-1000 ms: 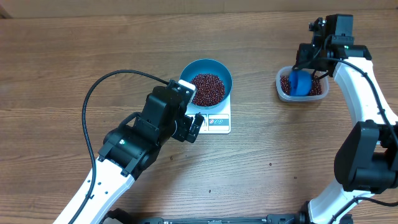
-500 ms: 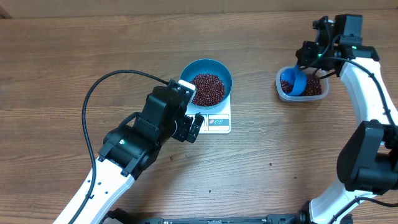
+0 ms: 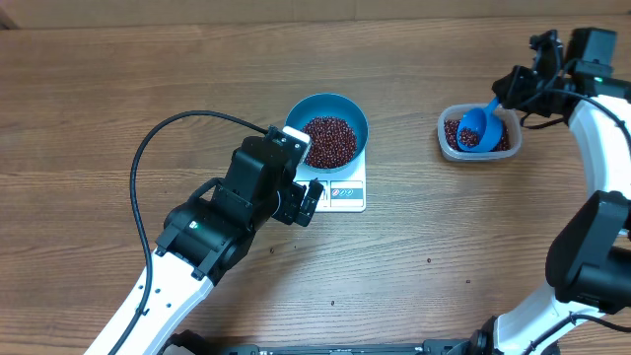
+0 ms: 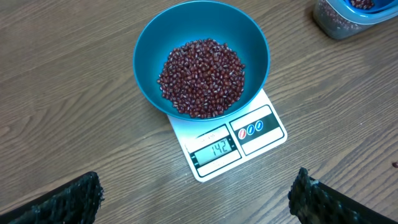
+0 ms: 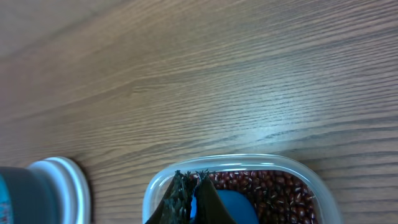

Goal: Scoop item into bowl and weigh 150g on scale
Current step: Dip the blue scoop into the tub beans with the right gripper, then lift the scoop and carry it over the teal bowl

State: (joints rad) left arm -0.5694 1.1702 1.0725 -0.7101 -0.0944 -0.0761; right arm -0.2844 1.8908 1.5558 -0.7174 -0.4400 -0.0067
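L tool [image 4: 196, 198] is wide open, hovering over the wooden surface [image 3: 89, 89] just in front of the scale [image 4: 268, 134]. The blue bowl [image 4: 155, 43] sits on the scale w/ a heap of red-brown beans [image 4: 202, 78] inside (display [image 4: 214, 149] reads 142). Well to the R, a clear tub [image 3: 443, 138] holds more beans. A blue scoop [image 3: 475, 128] is tilted over the tub, cup end down. R tool [image 5: 188, 190] is clamped on the scoop's handle.

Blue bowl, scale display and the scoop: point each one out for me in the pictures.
blue bowl [image 4: 155, 37], left wrist view, bare inner wall.
scale display [image 4: 216, 150], left wrist view, the digits.
scoop [image 3: 477, 125], overhead view, its round cup.
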